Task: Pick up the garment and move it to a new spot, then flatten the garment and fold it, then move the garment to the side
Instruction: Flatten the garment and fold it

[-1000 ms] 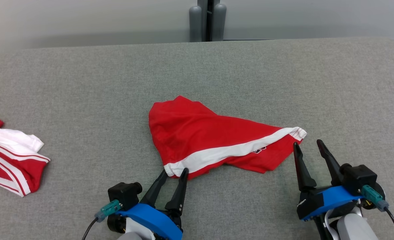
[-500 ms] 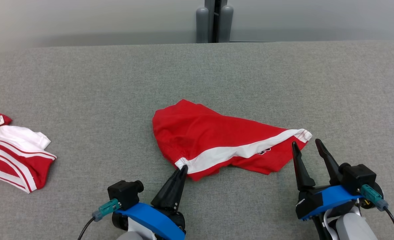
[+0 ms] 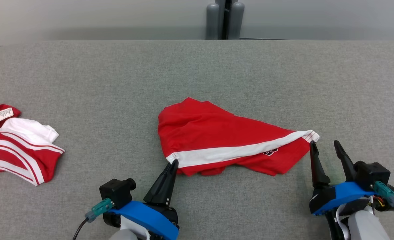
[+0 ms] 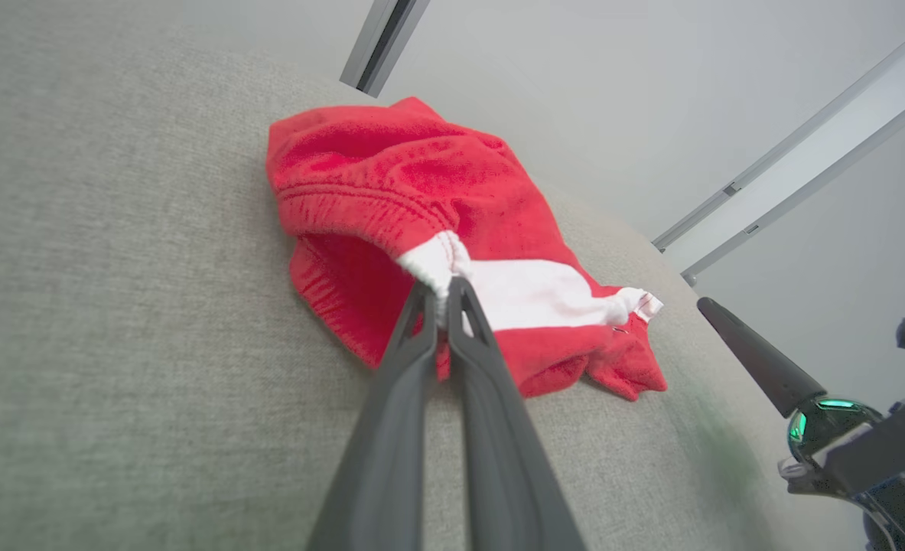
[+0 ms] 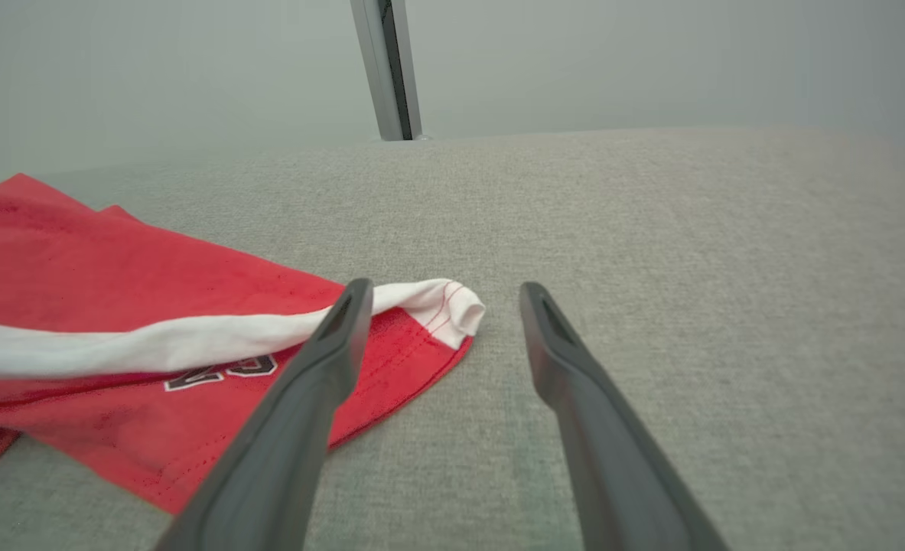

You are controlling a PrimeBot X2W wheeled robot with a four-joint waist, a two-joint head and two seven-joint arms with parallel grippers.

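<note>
At the far left of the head view lies a striped cloth (image 3: 20, 150), red and white, bunched up on the grey bench (image 3: 100, 83). A small white tag shows near its top. It is well apart from everything else.

Lower down, a bit left of the middle, the left tool (image 3: 173, 162) points up the frame. Its two dark fingers are pressed tight together. They pinch the near left corner of the garment (image 3: 216, 131), right where the white band ends. The left wrist view shows the white cloth squeezed between the two tips.

The garment sits in the middle of the frame, on the bench. It is red, with one wide white band that runs from the lower left up to the right. It is crumpled, not flat, and some dark print peeks out under the band near the right end. Above it, past the far edge of the bench, stand two grey posts (image 3: 225, 20).

At the lower right is the right tool (image 3: 324, 144). Its fingers are spread wide apart and hold nothing. The white right corner of the garment lies just beside the tip of its left-hand finger, but I cannot tell if they touch.
</note>
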